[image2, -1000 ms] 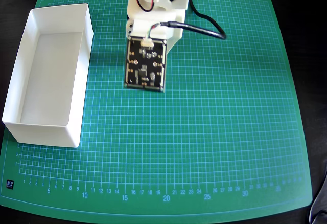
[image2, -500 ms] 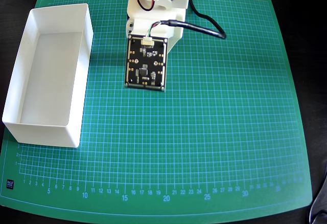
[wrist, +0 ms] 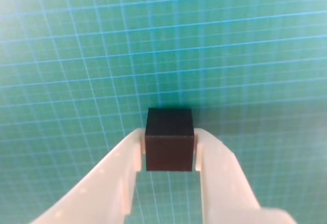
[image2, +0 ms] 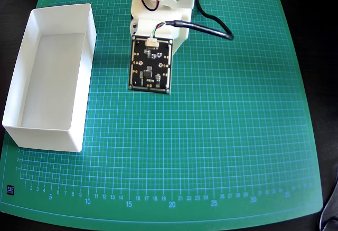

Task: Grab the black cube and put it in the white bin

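Note:
In the wrist view the black cube [wrist: 168, 139] sits between my two white fingers, which press against its left and right sides over the green mat. My gripper [wrist: 169, 150] is shut on it. I cannot tell whether the cube rests on the mat or hangs just above it. In the overhead view the cube and the fingertips are hidden under the arm's white wrist [image2: 161, 9] and its dark circuit board [image2: 151, 65]. The white bin [image2: 53, 78] stands empty at the left edge of the mat, a short way left of the arm.
A green cutting mat [image2: 227, 136] with a grid covers the table. A black cable [image2: 211, 28] runs from the wrist to the right. Dark table shows around the mat's edges.

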### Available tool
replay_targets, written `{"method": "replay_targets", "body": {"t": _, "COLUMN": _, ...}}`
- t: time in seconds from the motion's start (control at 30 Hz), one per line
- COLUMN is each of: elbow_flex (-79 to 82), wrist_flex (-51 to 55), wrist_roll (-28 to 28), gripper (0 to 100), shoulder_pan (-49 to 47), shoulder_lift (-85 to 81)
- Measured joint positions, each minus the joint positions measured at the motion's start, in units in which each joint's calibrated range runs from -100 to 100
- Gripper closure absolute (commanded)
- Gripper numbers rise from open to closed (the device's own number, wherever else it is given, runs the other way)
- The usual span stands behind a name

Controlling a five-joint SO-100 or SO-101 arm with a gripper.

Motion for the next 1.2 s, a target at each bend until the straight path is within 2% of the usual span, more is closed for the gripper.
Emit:
{"method": "replay_targets", "body": {"t": 0.13, "elbow_flex": 1.1, "wrist_flex": 1.6, "wrist_roll": 0.0, "gripper": 95, "shoulder_pan": -0.2, "shoulder_lift": -7.6}}
{"method": "replay_targets", "body": {"t": 0.43, "elbow_flex": 1.9, "wrist_flex": 19.8, "wrist_roll": -0.4, "gripper": 95, "shoulder_pan": 0.0, "shoulder_lift": -27.6}}
{"method": "replay_targets", "body": {"t": 0.63, "elbow_flex": 1.9, "wrist_flex": 20.2, "wrist_roll": -0.1, "gripper": 95, "shoulder_pan": 5.6, "shoulder_lift": -31.0}}
{"method": "replay_targets", "body": {"t": 0.93, "elbow_flex": 1.9, "wrist_flex": 17.1, "wrist_roll": 11.2, "gripper": 95, "shoulder_pan": 22.2, "shoulder_lift": -31.0}}
{"method": "replay_targets", "body": {"t": 1.2, "elbow_flex": 2.0, "wrist_flex": 9.4, "wrist_roll": 18.2, "gripper": 95, "shoulder_pan": 24.7, "shoulder_lift": -20.8}}
